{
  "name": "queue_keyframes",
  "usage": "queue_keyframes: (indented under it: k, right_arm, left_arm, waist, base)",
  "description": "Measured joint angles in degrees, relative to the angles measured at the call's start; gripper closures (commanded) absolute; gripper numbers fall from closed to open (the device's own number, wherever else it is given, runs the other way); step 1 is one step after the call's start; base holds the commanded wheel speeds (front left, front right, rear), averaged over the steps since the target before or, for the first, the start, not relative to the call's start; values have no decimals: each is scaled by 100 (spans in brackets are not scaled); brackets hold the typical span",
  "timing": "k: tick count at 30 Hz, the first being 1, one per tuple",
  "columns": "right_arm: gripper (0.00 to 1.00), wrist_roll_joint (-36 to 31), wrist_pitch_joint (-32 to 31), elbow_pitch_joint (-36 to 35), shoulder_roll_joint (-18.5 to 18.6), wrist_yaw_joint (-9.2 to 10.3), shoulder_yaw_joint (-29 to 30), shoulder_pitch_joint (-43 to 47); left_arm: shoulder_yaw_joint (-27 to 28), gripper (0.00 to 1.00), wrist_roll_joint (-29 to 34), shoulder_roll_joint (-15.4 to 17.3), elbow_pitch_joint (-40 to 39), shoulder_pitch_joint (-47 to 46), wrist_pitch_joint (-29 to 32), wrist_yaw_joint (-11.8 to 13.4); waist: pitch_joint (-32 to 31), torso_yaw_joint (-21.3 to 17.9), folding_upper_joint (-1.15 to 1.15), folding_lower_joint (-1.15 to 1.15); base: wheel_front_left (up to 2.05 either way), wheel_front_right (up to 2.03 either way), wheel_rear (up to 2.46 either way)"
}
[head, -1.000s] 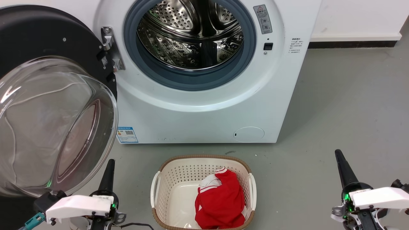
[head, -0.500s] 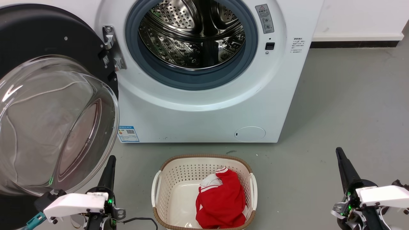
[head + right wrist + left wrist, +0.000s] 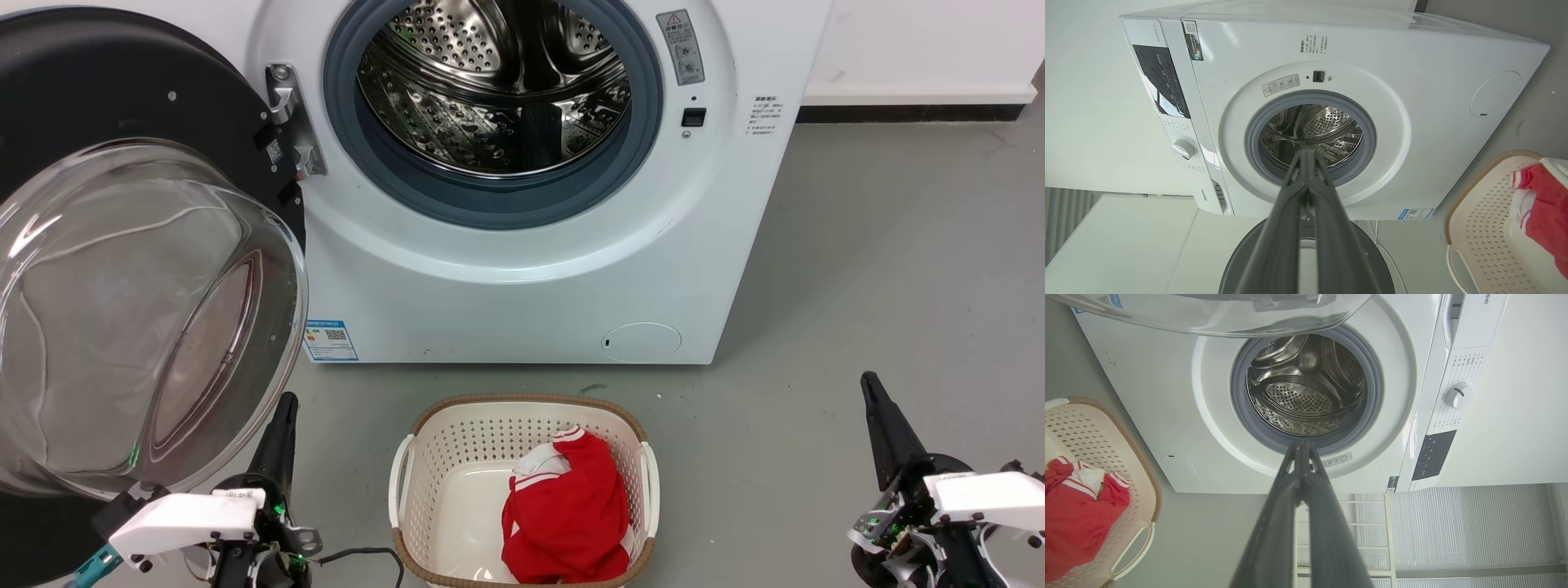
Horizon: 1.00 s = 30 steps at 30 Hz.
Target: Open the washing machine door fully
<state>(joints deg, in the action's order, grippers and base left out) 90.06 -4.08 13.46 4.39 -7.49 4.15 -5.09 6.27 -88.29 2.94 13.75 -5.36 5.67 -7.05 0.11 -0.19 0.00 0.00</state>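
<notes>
In the head view the left gripper (image 3: 286, 406) has its two dark fingers pressed together and holds nothing. The washing machine door (image 3: 122, 310) stands swung wide open, just ahead of this gripper and to its outer side. The clear glass bowl of the door is near the fingertips, but I see a small gap between them. The right gripper (image 3: 870, 384) is also pressed together and empty, above the grey floor (image 3: 857, 269), well apart from the door. The washing machine (image 3: 531, 286) stands ahead of both grippers, and its steel drum (image 3: 498, 82) is open to see. Between the grippers a white laundry basket (image 3: 437, 482) holds a red garment (image 3: 563, 514). In the left wrist view the closed fingers point at the lower rim of the drum opening, the glass of the door (image 3: 1208, 314) lies beyond the fingertips at the top edge, and the basket is at the left side. In the right wrist view the closed fingers point into the drum, and the dark round back of the door (image 3: 1372, 261) shows behind the fingers, near their base.
</notes>
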Motion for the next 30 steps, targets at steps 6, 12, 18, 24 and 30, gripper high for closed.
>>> queue_keyframes:
  k: [6, 12, 18, 24, 30]
  right_arm:
    - [100, 235, -55, 27, -2, 0, 30, -49]
    - [100, 379, -100, 44, -7, 0, 54, -62]
    - [100, 375, -102, 45, -16, 0, 65, -63]
    - [100, 369, -108, 46, -25, 0, 78, -63]
    - [100, 366, -126, 46, -38, 0, 89, -63]
  left_arm:
    - [13, 100, -254, -1, 21, -54, 66, -30]
    - [23, 100, -409, -2, 36, -65, 89, -38]
    - [23, 100, -409, -2, 36, -66, 89, -45]
    - [23, 100, -409, -2, 36, -66, 89, -45]
    - [23, 100, -409, -3, 36, -66, 89, -45]
  waist:
    - [5, 12, 0, 0]
    - [7, 19, 0, 0]
    - [7, 19, 0, 0]
    - [8, 19, 0, 0]
    - [7, 19, 0, 0]
  base:
    - [0, 0, 0]
    - [0, 0, 0]
    - [0, 0, 0]
    - [0, 0, 0]
    - [0, 0, 0]
